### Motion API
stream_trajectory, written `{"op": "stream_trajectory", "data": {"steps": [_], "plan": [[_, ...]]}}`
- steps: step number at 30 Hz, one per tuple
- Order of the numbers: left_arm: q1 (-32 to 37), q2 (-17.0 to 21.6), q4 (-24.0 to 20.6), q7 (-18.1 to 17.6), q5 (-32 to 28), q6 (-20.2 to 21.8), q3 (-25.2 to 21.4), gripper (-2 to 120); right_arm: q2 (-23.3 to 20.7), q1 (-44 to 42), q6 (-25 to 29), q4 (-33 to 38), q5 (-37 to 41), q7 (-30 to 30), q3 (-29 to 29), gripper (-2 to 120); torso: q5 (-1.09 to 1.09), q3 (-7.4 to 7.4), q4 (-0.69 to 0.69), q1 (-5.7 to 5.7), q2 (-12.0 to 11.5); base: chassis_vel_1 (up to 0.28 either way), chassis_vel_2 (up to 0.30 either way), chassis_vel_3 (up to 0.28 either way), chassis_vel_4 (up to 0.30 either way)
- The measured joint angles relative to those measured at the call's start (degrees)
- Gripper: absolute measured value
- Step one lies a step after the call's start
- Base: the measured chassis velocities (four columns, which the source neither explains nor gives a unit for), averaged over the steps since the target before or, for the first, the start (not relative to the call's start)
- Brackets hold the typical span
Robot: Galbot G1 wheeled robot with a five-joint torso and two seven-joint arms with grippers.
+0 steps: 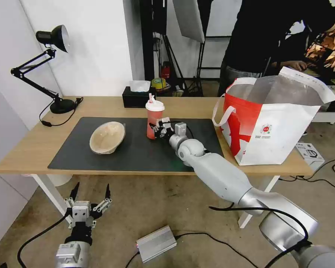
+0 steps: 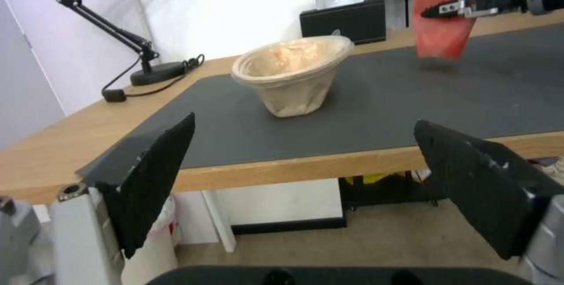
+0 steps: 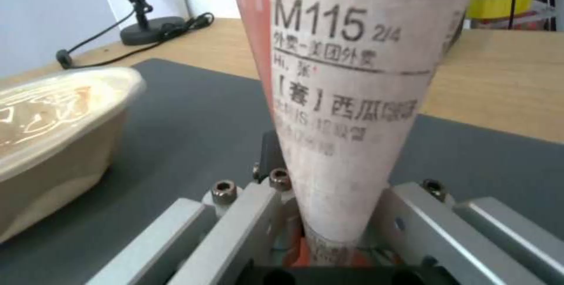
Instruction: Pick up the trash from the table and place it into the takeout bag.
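The red cup (image 1: 155, 120) is gripped by the right gripper (image 1: 160, 128) in the middle of the mat (image 1: 137, 156), and in the left wrist view its base looks just off the mat. The cup (the one with the white lid and straw) is squeezed between both jaws. The left gripper (image 1: 92, 193) is parked in front of the table (image 1: 33, 149), with its fingers spread wide and nothing in them. The tan bowl (image 1: 107, 137) is upright on the mat, untouched. The step in hand is judged to be the pick-up of the cup. Next, the cup needs to be kept upright, carried right and let go over the open bag (image 1: 271, 126).
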Motion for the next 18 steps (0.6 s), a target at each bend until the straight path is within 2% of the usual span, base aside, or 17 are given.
{"op": "stream_trajectory", "data": {"steps": [10, 17, 18], "plan": [[0.23, 0.10, -0.44, 0.00, 0.02, 0.03, -0.05, 100, -3.00, 0.16, -1.23, 5.41, 0.67, 1.44, -1.17, 5, 0.00, 0.00, 0.01, 0.00, 0.00, 0.000, 0.000, 0.000, 0.000], [0.28, 0.08, -0.70, 0.02, 0.25, 0.17, 0.21, 100, -8.49, 1.00, -4.35, 18.33, 3.87, 5.00, -2.56, 5, 0.01, 0.00, 0.00, 0.00, 0.00, 0.000, 0.000, 0.000, 0.000], [0.28, 0.08, -0.70, 0.02, 0.25, 0.17, 0.21, 100, -8.49, 1.00, -4.35, 18.33, 3.87, 5.00, -2.56, 5, 0.01, 0.00, 0.00, 0.00, 0.00, 0.000, 0.000, 0.000, 0.000]]}}
